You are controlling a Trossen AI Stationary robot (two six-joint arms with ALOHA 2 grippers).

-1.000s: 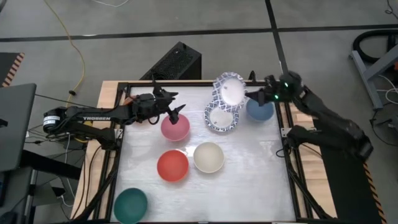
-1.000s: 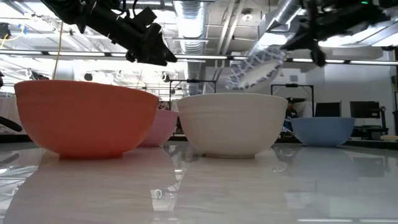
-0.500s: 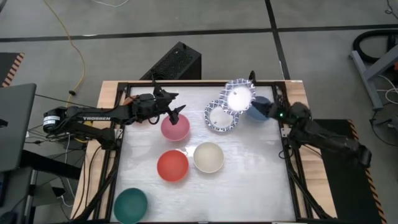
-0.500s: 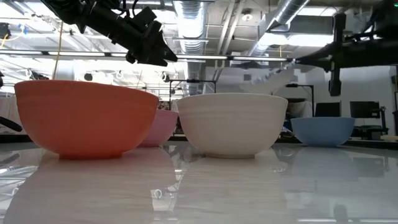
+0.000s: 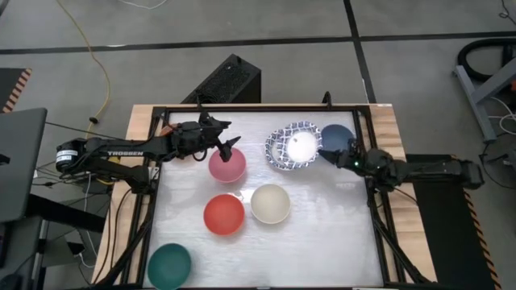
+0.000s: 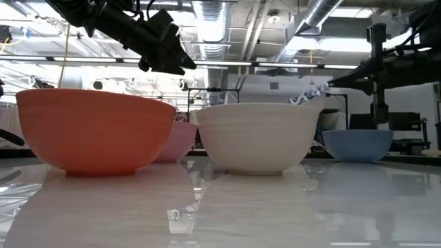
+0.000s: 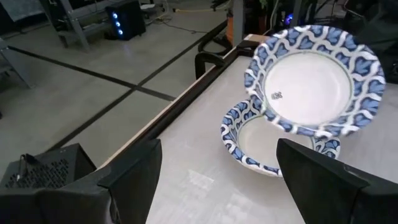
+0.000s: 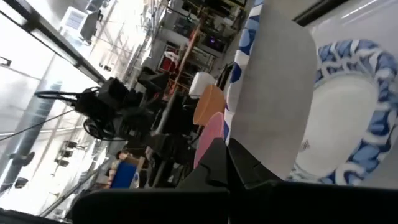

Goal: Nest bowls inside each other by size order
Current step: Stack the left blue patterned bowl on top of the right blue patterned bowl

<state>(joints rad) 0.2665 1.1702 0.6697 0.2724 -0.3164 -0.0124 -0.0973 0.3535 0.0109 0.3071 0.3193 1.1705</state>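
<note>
High view: right gripper is reaching in from the right edge, jaws clenched on the rim of a blue-patterned bowl, which is hanging tilted just above a second patterned bowl sitting on the table at far centre-right. The left wrist view is showing the held bowl slanted over the lower one; whether the two are touching I cannot tell. Blue bowl is sitting just right of this pair, partly under the right arm.

Left gripper is hovering over the far rim of the pink bowl, fingers spread wide and grasping nothing.

Orange-red bowl and cream bowl are standing side by side at mid-table, nearer than the pink one. Dark green bowl is sitting alone at the near-left corner, well apart from the rest.

Low view: orange-red bowl and cream bowl are filling the foreground, with the patterned rim showing above the cream bowl.
</note>
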